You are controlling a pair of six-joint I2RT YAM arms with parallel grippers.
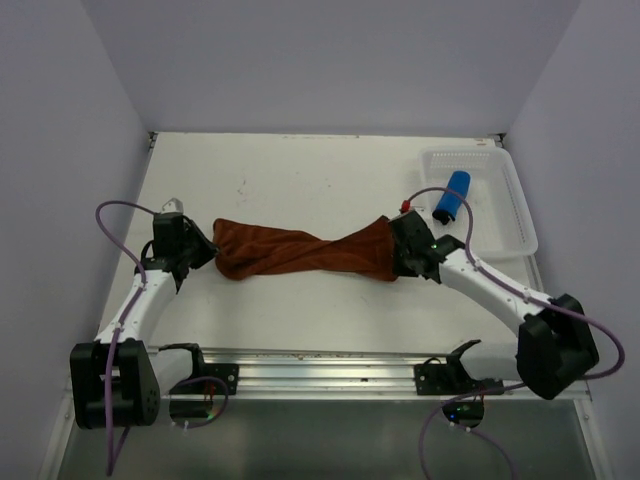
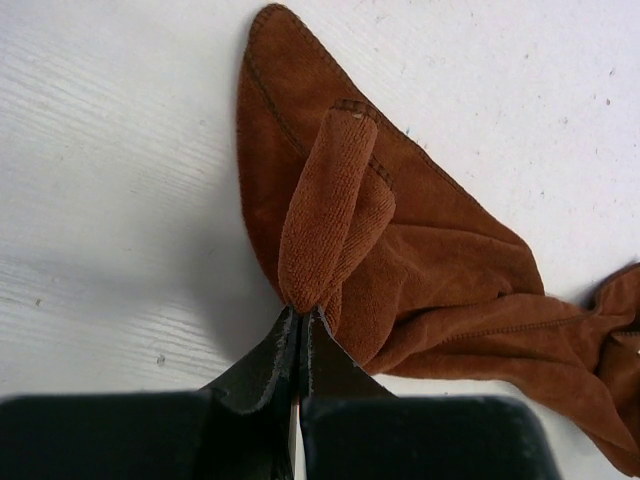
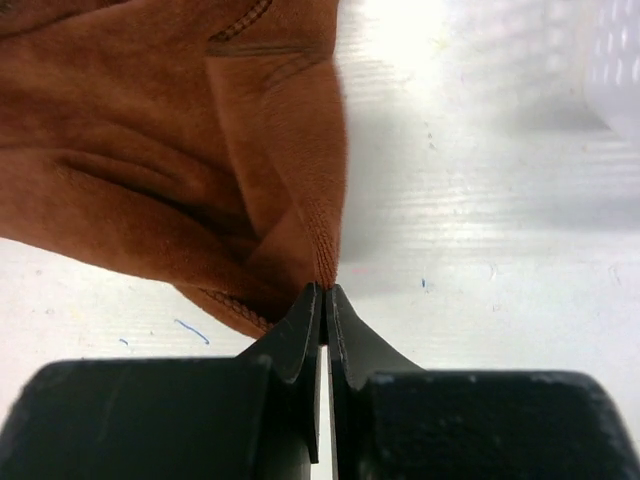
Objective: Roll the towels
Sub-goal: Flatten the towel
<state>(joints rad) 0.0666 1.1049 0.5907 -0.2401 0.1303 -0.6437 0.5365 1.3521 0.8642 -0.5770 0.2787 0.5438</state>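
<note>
Both jaws pinch the brown towel (image 1: pixel 300 250) (twisted); the blue towel (image 1: pixel 452 196) lies rolled in the basket (image 1: pixel 515 205).

Rust-brown towel (image 1: pixel 300 250) (blue towel (image 1: pixel 453 197))

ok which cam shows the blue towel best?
Top external: the rolled blue towel lies in the white basket at far right, fully visible. Left wrist shows only the brown towel; right wrist catches a blurred basket corner, no blue towel.
</note>
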